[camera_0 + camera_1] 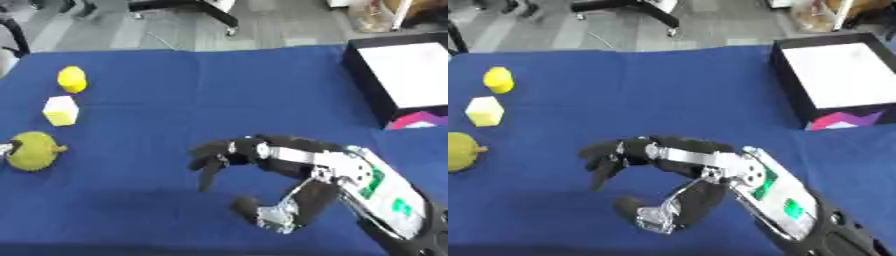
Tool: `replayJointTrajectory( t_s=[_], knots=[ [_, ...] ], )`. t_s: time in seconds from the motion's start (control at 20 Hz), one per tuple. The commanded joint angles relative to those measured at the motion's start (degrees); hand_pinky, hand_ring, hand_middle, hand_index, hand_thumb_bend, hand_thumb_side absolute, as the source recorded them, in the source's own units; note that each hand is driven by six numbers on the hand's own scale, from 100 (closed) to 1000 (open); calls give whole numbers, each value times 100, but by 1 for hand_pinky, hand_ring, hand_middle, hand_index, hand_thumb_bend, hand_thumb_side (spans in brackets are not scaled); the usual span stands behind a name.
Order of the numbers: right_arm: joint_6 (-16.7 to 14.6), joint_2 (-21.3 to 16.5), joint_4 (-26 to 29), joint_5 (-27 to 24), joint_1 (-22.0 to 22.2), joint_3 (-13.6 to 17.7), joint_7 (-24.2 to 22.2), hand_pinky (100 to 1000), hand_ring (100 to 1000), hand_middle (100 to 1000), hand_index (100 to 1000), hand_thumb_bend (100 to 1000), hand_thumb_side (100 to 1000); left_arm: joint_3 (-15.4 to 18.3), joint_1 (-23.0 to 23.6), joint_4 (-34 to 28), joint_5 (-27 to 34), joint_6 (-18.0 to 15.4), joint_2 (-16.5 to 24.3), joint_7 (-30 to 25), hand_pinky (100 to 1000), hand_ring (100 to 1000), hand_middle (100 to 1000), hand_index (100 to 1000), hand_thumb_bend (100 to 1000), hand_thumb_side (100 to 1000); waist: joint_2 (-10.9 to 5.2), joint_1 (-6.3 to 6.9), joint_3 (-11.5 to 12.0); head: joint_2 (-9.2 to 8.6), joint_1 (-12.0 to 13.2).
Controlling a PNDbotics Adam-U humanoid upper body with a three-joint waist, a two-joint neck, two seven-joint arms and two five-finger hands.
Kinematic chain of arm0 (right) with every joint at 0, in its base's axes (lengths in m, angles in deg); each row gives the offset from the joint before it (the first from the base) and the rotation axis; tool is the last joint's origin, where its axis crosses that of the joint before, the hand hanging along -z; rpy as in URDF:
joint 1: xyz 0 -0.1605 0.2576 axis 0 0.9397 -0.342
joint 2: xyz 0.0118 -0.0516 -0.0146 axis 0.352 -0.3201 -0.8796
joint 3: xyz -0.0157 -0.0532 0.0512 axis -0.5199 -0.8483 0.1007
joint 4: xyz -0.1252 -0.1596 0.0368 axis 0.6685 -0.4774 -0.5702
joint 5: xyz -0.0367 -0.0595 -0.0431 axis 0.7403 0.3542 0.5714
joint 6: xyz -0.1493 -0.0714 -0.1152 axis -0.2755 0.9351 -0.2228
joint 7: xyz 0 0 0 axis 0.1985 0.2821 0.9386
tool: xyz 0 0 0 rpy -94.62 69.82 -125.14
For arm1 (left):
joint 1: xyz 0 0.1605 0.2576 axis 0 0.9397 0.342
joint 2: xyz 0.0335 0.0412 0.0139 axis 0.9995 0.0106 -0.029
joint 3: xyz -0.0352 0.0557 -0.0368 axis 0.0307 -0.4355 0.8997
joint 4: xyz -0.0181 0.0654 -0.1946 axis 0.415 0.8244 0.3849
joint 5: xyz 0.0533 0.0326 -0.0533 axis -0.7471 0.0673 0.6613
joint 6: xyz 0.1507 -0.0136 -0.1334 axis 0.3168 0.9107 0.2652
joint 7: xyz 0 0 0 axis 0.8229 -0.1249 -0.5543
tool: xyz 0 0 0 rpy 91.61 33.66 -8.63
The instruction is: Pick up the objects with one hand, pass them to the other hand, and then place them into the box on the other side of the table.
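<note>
Three objects lie on the left of the blue table (219, 90): a yellow rounded cylinder (72, 79), a pale yellow cube (60, 110) and, nearest me, an olive-green round fruit with a stem (33, 151). A small grey part (5, 148) touches the fruit at the view's left edge; it may belong to my left hand, but too little shows to say. My right hand (680, 152) hovers over the middle of the table, open, with relaxed fingers pointing left and the thumb below. It holds nothing. The black box with a white inside (786, 75) stands at the far right.
A pink and white patch shows on the box's near wall (846, 120). Beyond the table's far edge are a grey floor and the black legs of a stand (636, 9). My right forearm (785, 200) crosses the lower right corner.
</note>
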Motion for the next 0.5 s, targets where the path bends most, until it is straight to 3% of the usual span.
replayJointTrajectory(
  t_s=[0.05,0.35,0.5],
  knots=[
    [-31,-64,87,18,-61,41,-13,851,931,692,1000,100,443,-10,-93,325,72,25,-62,584,857,824,843,963,277,673,-52,0,1,28,26],
    [-39,-55,87,14,-63,49,-17,851,931,691,1000,100,442,-70,-89,888,369,87,-379,1448,857,813,841,954,258,718,-41,-10,-12,28,29],
    [-35,-49,87,17,-63,49,-16,851,931,691,1000,100,442,-114,-82,1021,393,81,-460,1633,860,817,848,959,261,752,-35,-14,-15,28,39]
  ],
)
